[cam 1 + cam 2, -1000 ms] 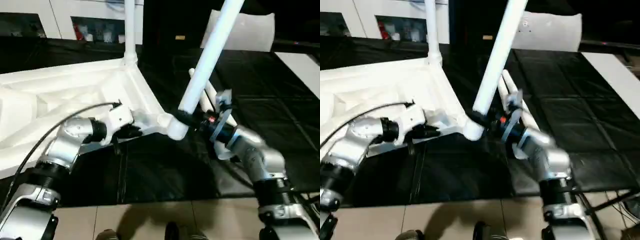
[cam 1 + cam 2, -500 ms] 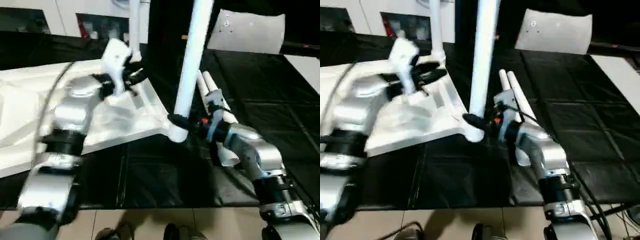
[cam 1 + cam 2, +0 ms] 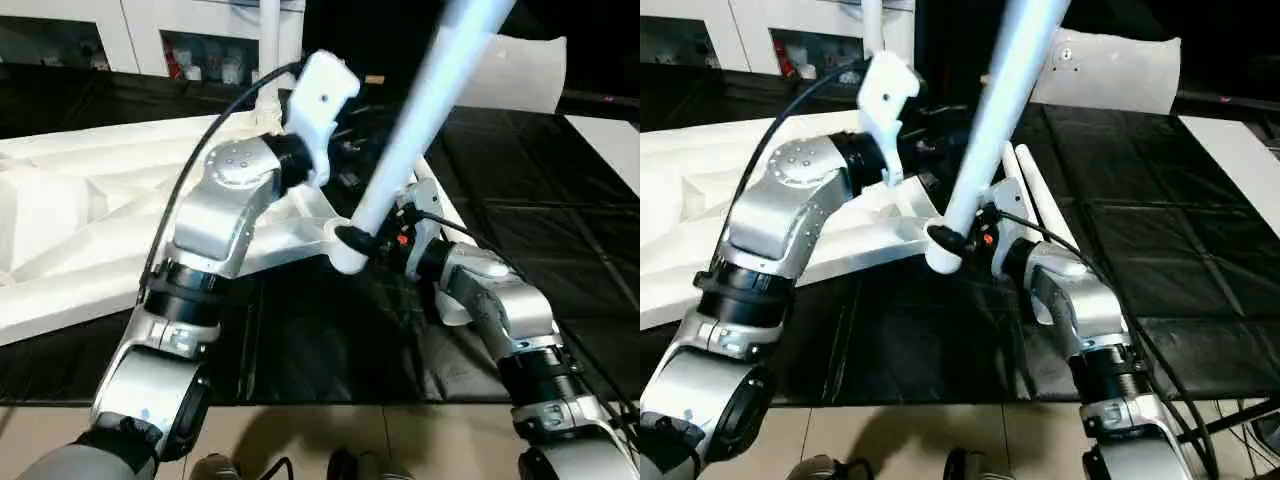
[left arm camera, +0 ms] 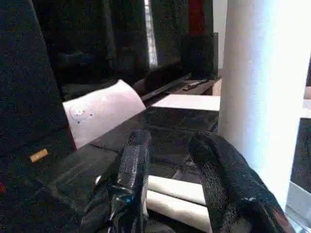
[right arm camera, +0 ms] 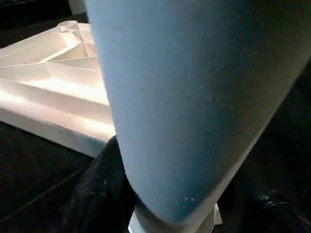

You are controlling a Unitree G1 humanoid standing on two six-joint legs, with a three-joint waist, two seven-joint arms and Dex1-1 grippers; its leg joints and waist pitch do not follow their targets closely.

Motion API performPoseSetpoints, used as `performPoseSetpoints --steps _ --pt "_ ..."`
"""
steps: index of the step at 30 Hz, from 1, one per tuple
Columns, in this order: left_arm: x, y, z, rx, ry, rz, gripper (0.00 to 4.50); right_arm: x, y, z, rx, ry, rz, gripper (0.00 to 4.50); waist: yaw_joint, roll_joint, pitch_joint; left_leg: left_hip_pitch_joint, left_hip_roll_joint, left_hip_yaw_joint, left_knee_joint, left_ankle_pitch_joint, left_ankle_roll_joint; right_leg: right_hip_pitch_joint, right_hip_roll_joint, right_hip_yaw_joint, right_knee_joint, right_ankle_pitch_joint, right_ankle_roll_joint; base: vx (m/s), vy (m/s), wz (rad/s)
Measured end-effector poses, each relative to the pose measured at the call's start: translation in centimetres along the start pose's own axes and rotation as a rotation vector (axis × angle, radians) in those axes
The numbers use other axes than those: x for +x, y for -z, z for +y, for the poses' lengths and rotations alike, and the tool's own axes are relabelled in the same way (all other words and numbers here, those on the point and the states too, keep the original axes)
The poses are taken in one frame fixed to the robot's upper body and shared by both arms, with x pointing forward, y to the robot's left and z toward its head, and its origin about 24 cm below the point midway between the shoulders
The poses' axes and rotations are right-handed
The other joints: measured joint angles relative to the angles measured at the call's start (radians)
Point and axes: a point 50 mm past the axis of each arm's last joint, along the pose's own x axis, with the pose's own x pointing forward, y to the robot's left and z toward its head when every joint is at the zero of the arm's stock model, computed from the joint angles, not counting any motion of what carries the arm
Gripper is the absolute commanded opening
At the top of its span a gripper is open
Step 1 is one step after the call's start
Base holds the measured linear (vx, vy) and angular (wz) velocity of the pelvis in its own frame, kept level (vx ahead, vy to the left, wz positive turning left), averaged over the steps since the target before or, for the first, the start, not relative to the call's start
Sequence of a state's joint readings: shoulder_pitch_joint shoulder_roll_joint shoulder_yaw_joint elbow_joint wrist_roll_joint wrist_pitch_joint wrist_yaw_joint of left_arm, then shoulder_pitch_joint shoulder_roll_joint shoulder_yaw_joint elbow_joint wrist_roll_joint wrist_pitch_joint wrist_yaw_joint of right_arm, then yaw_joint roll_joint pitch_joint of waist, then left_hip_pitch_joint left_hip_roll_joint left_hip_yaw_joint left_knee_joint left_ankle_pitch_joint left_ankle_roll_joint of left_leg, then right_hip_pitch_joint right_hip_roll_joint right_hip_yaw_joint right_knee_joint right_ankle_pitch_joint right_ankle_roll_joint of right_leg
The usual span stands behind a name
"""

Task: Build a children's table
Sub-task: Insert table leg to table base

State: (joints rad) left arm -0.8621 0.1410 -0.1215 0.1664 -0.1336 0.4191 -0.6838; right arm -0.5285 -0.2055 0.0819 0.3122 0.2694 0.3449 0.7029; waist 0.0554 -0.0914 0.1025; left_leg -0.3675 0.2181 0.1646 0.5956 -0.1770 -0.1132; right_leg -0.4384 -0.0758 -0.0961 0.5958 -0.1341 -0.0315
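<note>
Now we are raising the left gripper (image 4: pixel 187 187), fingers spread, toward the leg (image 3: pixel 420 115), which the right gripper (image 3: pixel 372 243) is clamping and again tilting toward 1 o'clock over the tabletop (image 3: pixel 90 215) corner socket, so seating remains unfinished.

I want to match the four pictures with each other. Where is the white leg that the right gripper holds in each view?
Left eye view: the held leg slants from centre to the top right.
Right eye view: the leg slants from centre to the top.
Left wrist view: a broad white column, right side.
Right wrist view: it looms close.
Shared landmark: the pillow-like slab, also.
</note>
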Motion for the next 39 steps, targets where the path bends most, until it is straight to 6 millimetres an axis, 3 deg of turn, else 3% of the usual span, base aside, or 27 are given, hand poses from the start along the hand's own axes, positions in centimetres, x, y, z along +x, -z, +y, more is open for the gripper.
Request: performPoseSetpoints --steps 6,9,12,13,16,19,27,33,37,39 --pt "-0.7 0.1 0.6 0.003 -0.025 0.003 1.69 0.2 0.0 0.2 0.054 -0.011 -0.004 1.9 0.002 0.0 0.0 0.0 0.001 -0.001 0.004 0.001 0.002 0.0 0.0 0.0 0.0 0.001 0.0 0.0 0.0 0.0" --pt "-1.3 0.6 0.9 -0.001 -0.038 0.016 2.04 0.1 -0.2 0.1 0.079 -0.014 -0.019 1.9 0.003 0.0 0.0 0.0 0.001 -0.001 0.004 0.001 0.002 0.0 0.0 0.0 0.0 0.002 0.0 0.0 0.0 0.0" --pt "-3.0 2.4 2.8 0.03 -0.1 0.1 2.1 -0.5 -1.4 -0.2 0.093 -0.008 -0.065 1.9 0.001 0.0 0.0 0.0 0.001 -0.001 0.002 0.001 0.001 -0.001 0.001 0.0 0.0 0.003 0.001 0.0 0.0 0.0" --pt "-4.0 3.5 3.6 0.024 -0.135 0.145 2.36 -1.0 -1.8 -0.7 0.078 0.023 -0.086 1.9 0.001 0.0 0.0 0.0 0.001 -0.001 0.001 0.001 0.001 -0.001 0.001 0.0 0.0 0.003 0.001 0.0 0.0 0.0" --pt "-5.6 6.0 4.4 0.008 -0.148 0.258 2.46 -2.2 -2.0 -1.7 0.053 0.098 -0.098 1.9 0.003 0.0 0.0 0.0 0.001 -0.001 0.001 0.001 0.001 -0.001 0.001 0.0 0.0 0.003 0.001 0.0 0.0 0.0" --pt "-6.7 8.4 4.3 -0.019 -0.098 0.354 2.46 -2.8 -1.5 -2.0 0.041 0.139 -0.072 1.9 0.005 0.0 0.0 -0.001 0.001 -0.001 0.001 0.001 0.001 -0.001 0.001 0.0 -0.001 0.003 0.001 0.0 0.0 0.0" --pt "-7.0 12.4 3.1 -0.133 0.027 0.488 2.46 -3.1 -1.5 -1.4 0.006 0.155 -0.065 1.9 0.003 0.001 0.0 0.001 0.0 -0.001 0.001 0.001 0.001 0.0 0.001 0.0 0.0 0.004 0.001 0.0 0.0 0.0" --pt "-7.3 14.1 2.3 -0.181 0.111 0.535 1.76 -3.5 -0.7 -1.2 0.019 0.175 -0.051 1.9 0.004 0.001 0.0 0.001 0.0 -0.001 0.001 0.001 0.0 0.0 0.0 0.0 -0.001 0.004 0.001 0.0 0.0 0.0" --pt "-7.2 14.2 2.6 -0.137 0.118 0.559 1.62 -3.5 -0.7 -1.2 0.019 0.176 -0.051 1.9 0.004 0.001 0.0 0.001 0.001 -0.001 0.001 0.001 0.0 0.0 0.001 0.0 0.0 0.004 0.001 0.0 0.0 0.0" --pt "-7.2 14.3 2.8 -0.12 0.116 0.571 1.28 -3.5 -0.7 -1.2 0.019 0.178 -0.05 1.9 0.004 0.001 0.0 0.002 0.001 -0.001 0.001 0.001 0.0 0.001 0.0 0.0 -0.001 0.004 0.001 0.0 0.0 0.0"
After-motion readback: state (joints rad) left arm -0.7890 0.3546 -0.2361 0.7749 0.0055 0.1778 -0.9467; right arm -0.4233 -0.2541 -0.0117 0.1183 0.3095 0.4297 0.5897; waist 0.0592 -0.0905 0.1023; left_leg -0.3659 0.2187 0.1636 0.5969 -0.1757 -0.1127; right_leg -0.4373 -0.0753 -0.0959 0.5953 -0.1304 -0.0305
